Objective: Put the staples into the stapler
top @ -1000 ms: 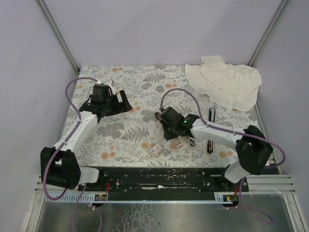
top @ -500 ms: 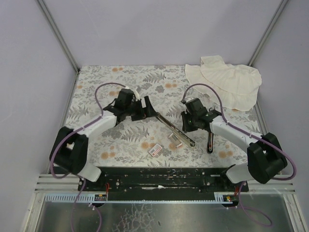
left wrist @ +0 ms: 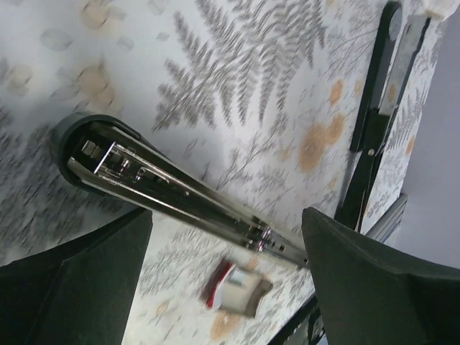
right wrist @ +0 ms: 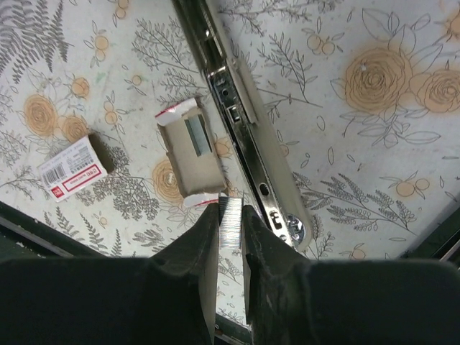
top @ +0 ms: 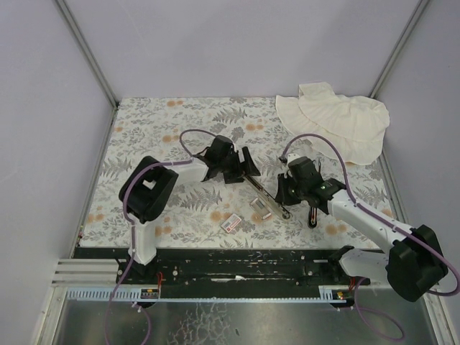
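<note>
Reaching in from its base on the near left, the left arm (top: 183,167) folds up at the shoulder and runs its forearm sideways toward the middle of the floral tabletop (top: 180,122). Its jaws are spread wide and gripping nothing. The opened stapler (left wrist: 180,194) has its chrome rail running straight across the gap between them, with the black-capped end poking out past one jaw. The right arm (top: 359,212) stretches out long from the near right corner, wrist tipped down, jaws pointing at the tabletop. Those jaws are pinched shut on one strip of staples (right wrist: 230,223), standing on edge between the tips. The rail sits just beside that strip on one side and the cardboard tray (right wrist: 190,154) just beyond the tips on the other. I can't tell if the strip touches either.

Quick count: two arms and one stapler rail. There's also one long black piece (top: 314,208) lying on the outer side of the right jaws, and I can't tell whether it's joined to the rail. Also one tray with a second strip (right wrist: 195,135) lying in it, so two strips visible in all. One white sleeve (right wrist: 72,169) with the pink-red label sits apart from the tray, farther from the right jaws. And one white cloth (top: 334,122) is bunched well beyond both sets of jaws.
</note>
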Robot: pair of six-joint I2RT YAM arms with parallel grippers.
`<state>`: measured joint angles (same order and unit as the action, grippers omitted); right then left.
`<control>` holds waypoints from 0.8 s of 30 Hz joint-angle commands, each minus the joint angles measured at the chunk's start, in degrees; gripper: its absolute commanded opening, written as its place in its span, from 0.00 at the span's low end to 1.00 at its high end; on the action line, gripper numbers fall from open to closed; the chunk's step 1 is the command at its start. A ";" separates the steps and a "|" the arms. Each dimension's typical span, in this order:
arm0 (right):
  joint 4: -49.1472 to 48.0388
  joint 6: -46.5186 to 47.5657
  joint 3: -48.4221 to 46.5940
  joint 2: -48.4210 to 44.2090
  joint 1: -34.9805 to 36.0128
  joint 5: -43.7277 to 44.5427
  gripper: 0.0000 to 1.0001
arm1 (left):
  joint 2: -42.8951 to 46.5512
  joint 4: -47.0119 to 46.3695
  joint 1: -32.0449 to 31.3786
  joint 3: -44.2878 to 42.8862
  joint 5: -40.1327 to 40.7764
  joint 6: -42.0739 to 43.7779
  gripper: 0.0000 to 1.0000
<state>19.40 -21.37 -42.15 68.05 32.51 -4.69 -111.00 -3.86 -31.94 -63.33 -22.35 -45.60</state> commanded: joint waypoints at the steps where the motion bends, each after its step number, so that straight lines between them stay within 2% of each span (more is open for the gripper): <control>1: 0.70 0.47 0.56 -1.01 -0.17 0.64 0.14 | -6.15 -5.22 -2.05 -6.15 0.96 0.15 0.84; 7: 0.16 0.54 2.35 -2.31 -0.08 -0.94 0.14 | -15.46 -5.62 -5.39 -18.35 -0.45 2.22 0.83; 11: 1.10 0.11 2.16 -3.69 -0.08 0.07 0.14 | -14.24 -2.54 -5.39 -21.63 1.94 4.80 0.82; 14: 0.74 -0.73 2.48 -3.95 -0.03 0.44 0.13 | -8.93 3.66 -4.54 -22.11 5.97 9.64 0.83; 17: -0.24 -1.12 2.56 -3.10 0.00 0.43 0.13 | -1.21 7.19 -2.81 -18.93 9.26 13.89 0.84; 24: -1.56 0.49 2.68 -0.48 0.60 3.22 0.12 | 18.20 12.52 7.67 -4.40 12.96 21.45 0.88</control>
<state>20.10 -21.80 -39.46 66.74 32.62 -3.18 -100.25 4.03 -30.00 -74.11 -13.30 -30.68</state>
